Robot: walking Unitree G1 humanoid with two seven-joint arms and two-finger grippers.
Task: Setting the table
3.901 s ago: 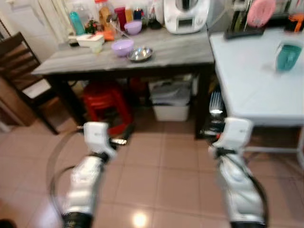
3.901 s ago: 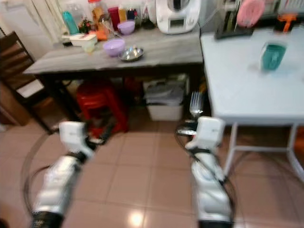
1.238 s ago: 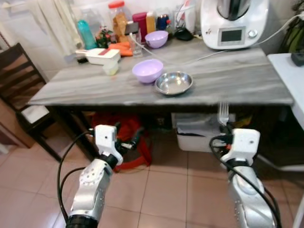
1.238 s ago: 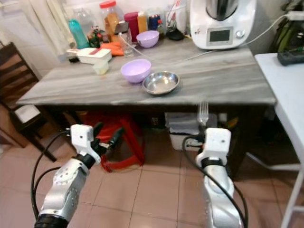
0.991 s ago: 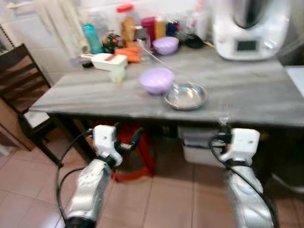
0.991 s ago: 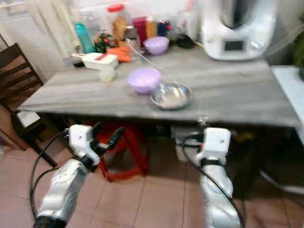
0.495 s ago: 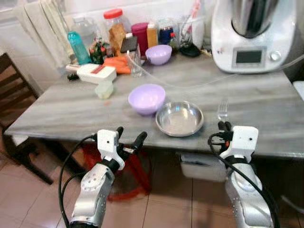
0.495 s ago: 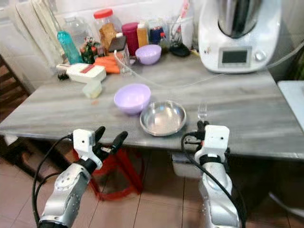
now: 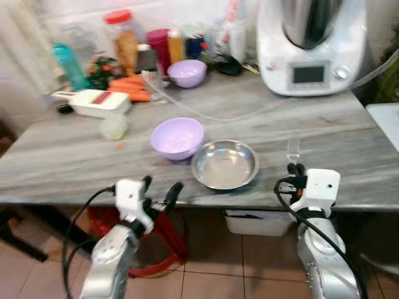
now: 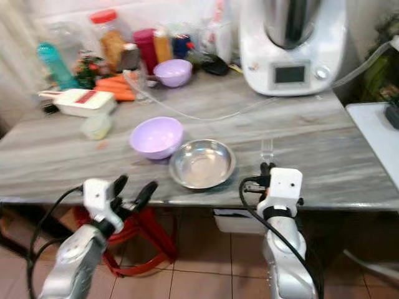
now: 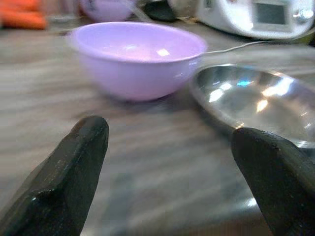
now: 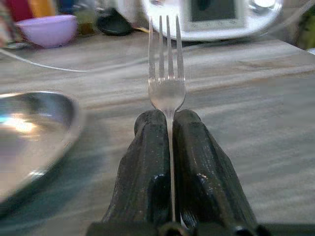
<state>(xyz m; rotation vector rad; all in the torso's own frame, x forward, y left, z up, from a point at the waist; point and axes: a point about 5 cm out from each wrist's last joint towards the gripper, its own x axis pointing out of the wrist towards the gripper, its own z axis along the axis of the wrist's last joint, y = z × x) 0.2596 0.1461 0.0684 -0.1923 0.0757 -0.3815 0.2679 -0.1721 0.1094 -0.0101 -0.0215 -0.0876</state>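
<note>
Steel tines catch your eye first in the left eye view: your right gripper point(image 9: 295, 168) hovers at the near edge of the grey wooden table point(image 9: 349, 143) with its two black fingers pressed together on the handle of a fork point(image 9: 293, 149). The fork's long axis runs away from you, tines pointing toward the white kitchen machine point(image 9: 312, 43) at the back. Just to its left sits the steel dish point(image 9: 225, 164), and touching or nearly touching that dish is the lilac bowl point(image 9: 177, 137). Your left gripper point(image 9: 159, 190) hangs at the table's front edge below that bowl, its fingers spread apart and holding nothing. Further back you have a second lilac bowl point(image 9: 187, 73), carrots point(image 9: 128, 87), a white box with a red mark point(image 9: 93, 103), a teal bottle point(image 9: 67, 65) and several jars against the wall.

Through the right eye view you get the same layout, with a red stool point(image 10: 134, 240) under the table.

From the left wrist view, both fingertips point(image 11: 64, 182) stand wide apart, low over the wood, with the lilac bowl straight ahead and the steel dish just beside it.

From the right wrist view, your fingers point(image 12: 147, 167) are clamped on the fork's thin stem, and the tines stand clear above the fingertips, aimed along the gripper toward the machine, with the dish's rim off to one side.
</note>
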